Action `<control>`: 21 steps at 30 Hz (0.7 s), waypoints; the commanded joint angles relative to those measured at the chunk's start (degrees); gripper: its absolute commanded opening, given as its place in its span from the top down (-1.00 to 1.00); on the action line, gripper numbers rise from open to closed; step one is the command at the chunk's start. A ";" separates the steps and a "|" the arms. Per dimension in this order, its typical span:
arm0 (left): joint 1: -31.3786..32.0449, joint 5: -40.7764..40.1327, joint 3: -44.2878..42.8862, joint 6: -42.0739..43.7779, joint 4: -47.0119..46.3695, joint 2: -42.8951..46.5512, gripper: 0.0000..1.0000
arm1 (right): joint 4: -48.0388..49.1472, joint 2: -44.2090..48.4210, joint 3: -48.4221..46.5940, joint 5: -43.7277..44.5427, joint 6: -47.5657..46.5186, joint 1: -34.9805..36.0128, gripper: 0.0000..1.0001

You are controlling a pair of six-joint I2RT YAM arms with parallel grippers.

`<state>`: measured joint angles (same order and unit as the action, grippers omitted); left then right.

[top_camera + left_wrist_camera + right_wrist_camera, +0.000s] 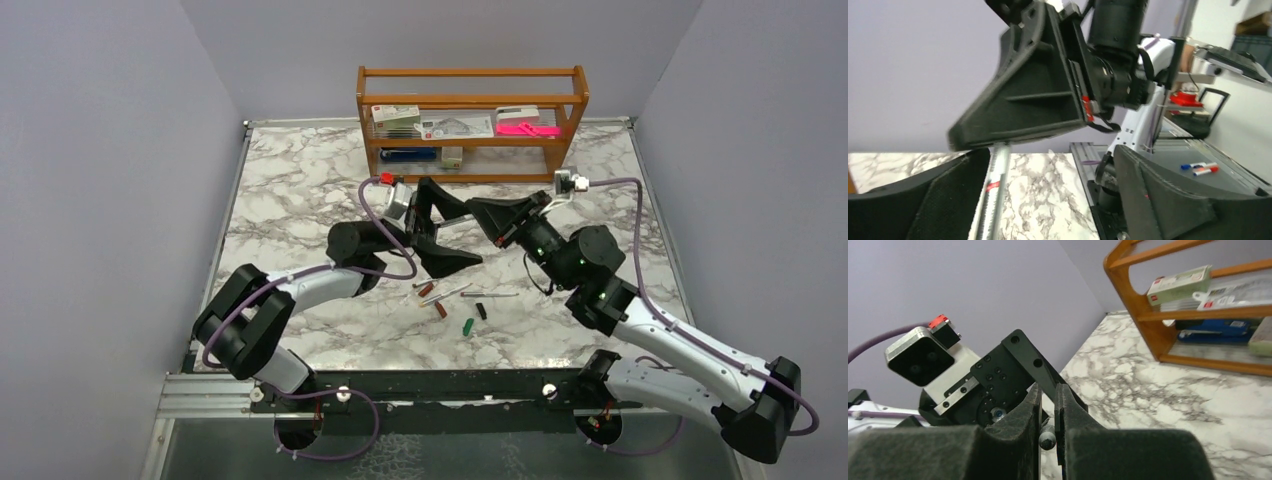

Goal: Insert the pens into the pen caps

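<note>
A silvery pen (994, 192) with a red mark hangs in the air, and my right gripper (1048, 388) is shut on its end (1047, 440). My left gripper (1050, 156) is open around the same pen, which lies close to its left finger (923, 205) and well apart from the right one. In the top view both grippers, left (468, 234) and right (485, 222), meet above the table's middle. On the marble below lie other pens (446, 293) (490, 294) and caps: red-brown (441, 310), green (468, 326), black (481, 311).
A wooden rack (470, 100) stands at the back of the table with boxes and a flat pink object (527, 129) on its shelves. The loose pens and caps lie just in front of both arms. Purple walls close in the left and right sides.
</note>
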<state>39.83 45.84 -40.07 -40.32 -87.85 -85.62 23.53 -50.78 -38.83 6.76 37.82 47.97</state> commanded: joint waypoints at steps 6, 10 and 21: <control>-5.46 15.89 -8.40 -17.81 -12.66 -8.06 -0.99 | -42.29 -6.48 -25.67 1.36 -21.92 -0.34 0.98; -5.64 19.65 -9.85 -15.52 -9.40 -10.74 -0.85 | -41.63 -5.27 -23.68 -2.03 -24.30 -0.33 0.98; -4.13 20.42 -11.24 -19.00 -13.04 -15.16 -0.32 | -40.28 -8.82 -21.91 -5.63 -25.08 -0.39 0.98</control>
<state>34.41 63.75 -50.02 -58.43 -88.25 -100.86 -16.71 -58.89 -61.28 3.68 14.17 47.79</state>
